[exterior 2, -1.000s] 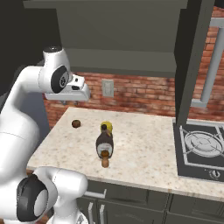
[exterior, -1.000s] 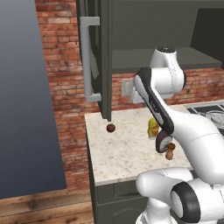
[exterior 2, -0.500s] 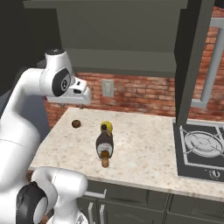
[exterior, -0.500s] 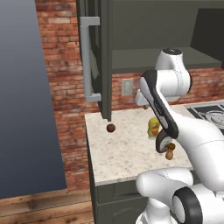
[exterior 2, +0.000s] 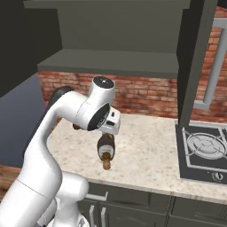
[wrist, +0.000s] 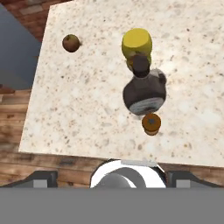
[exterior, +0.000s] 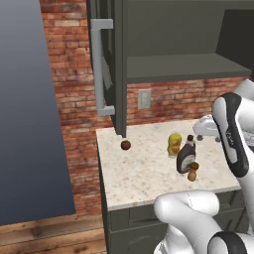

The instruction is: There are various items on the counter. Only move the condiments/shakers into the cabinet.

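Three condiment containers stand bunched on the counter (exterior: 144,183), all upright: 1 yellow squeeze bottle (exterior: 174,145), 1 dark bottle (exterior: 186,155) and 1 small wooden shaker (exterior: 193,171). From the left base cam they run in a short diagonal, squeeze bottle nearest the brick wall (exterior: 163,101), dark bottle just in front of it, shaker just beside the dark bottle toward the counter's front edge. Squeeze bottle is yellow w/ a rounded top and a darker patch low on its body; dark bottle is wide at the base, narrow at the neck, w/ a pale label band; shaker is brown, mill-shaped w/ a round knob top. Hand cam looks down on the same trio, squeeze bottle partly overlapped by the dark bottle. 1 small round brown ball (exterior: 126,145) sits well apart from them, near the counter's left end, below the bottom edge of the cabinet door (exterior: 118,69). Cabinet (exterior: 178,67) stands open above the counter, 1 shelf, 1 long light-grey bar handle (exterior: 97,67) on the door. Gripper (wrist: 112,177) hovers above the counter, jaws spread wide, nothing between them. 1 wall outlet (exterior: 144,98) on the brick, 1 stove (exterior 2: 204,153) to the right in the right base cam.
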Robot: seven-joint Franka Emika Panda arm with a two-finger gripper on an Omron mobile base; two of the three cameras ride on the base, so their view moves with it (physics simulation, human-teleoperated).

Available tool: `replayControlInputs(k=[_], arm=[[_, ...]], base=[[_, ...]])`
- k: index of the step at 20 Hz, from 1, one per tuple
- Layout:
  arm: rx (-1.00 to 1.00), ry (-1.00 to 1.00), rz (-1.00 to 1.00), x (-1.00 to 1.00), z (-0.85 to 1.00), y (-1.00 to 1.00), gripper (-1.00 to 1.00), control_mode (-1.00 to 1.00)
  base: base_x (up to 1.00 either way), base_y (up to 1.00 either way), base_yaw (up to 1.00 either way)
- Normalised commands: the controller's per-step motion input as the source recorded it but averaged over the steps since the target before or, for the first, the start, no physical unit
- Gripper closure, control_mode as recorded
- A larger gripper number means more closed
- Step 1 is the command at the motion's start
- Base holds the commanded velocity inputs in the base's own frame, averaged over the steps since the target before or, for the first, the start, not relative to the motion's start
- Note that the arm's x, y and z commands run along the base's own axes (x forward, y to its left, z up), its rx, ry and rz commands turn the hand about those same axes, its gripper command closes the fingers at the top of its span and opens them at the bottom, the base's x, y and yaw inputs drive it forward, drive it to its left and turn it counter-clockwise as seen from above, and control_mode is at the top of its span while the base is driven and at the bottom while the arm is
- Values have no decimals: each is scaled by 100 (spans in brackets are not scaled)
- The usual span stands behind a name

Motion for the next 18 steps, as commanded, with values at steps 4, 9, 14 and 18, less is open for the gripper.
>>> replayControlInputs(k=[4,9,14,18], arm=[[6,1,8,-7,-22,-21,-100,-100],[-5,3,-5,31,-33,0,-100,-100],[-3,1,-14,6,-50,-15,-100,-100],[-5,0,-10,16,-62,-8,-100,-100]], base=[[0,0,0],[0,0,0],[0,0,0],[0,0,0]])
